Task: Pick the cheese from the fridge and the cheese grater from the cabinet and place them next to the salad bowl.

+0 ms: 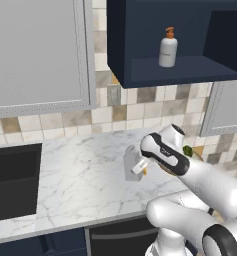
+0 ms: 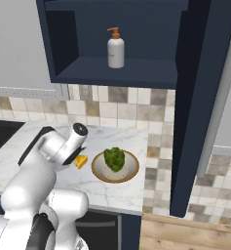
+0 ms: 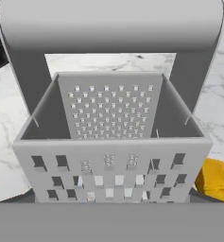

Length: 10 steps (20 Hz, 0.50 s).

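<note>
On counter, left base: cheese grater (image 1: pixel 131 163) upright beside cheese (image 1: pixel 145 171), gripper (image 1: pixel 140 167) there | right base: cheese (image 2: pixel 80 161) just left of salad bowl (image 2: pixel 132 171) | hand: fingers spread wide, grater (image 3: pixel 111 142) close below, handle on top, not pinched

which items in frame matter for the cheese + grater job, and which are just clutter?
Job items: cheese grater on the counter; cheese beside it; salad bowl with greens; navy cabinet.

Clutter: soap bottle on the cabinet shelf; black sink; grey wall cabinet.
</note>
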Available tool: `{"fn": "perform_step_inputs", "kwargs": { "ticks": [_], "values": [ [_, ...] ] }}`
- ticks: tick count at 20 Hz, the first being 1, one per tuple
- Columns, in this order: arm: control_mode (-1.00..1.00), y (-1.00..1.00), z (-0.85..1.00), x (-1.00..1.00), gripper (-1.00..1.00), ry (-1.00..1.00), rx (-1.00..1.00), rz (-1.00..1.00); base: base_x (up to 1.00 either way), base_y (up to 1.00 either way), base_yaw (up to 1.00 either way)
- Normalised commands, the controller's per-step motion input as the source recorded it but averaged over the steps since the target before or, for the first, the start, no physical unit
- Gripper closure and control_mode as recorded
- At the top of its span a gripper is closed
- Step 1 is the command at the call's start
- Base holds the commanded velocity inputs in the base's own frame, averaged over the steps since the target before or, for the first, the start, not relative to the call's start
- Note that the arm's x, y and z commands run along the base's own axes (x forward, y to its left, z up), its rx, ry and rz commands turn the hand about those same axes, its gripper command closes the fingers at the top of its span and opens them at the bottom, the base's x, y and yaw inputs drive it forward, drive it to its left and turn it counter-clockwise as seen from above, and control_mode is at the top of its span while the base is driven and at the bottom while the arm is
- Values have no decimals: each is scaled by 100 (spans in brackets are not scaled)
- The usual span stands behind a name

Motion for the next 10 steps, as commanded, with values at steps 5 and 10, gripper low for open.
{"fn": "perform_step_inputs", "kwargs": {
  "ticks": [5, 10],
  "values": [
    [-100, 0, -25, -8, 100, 0, 11, 8, 0, 0, 0],
    [-100, 0, -32, 0, 100, -1, 7, 3, 0, 0, 0]
  ]
}}
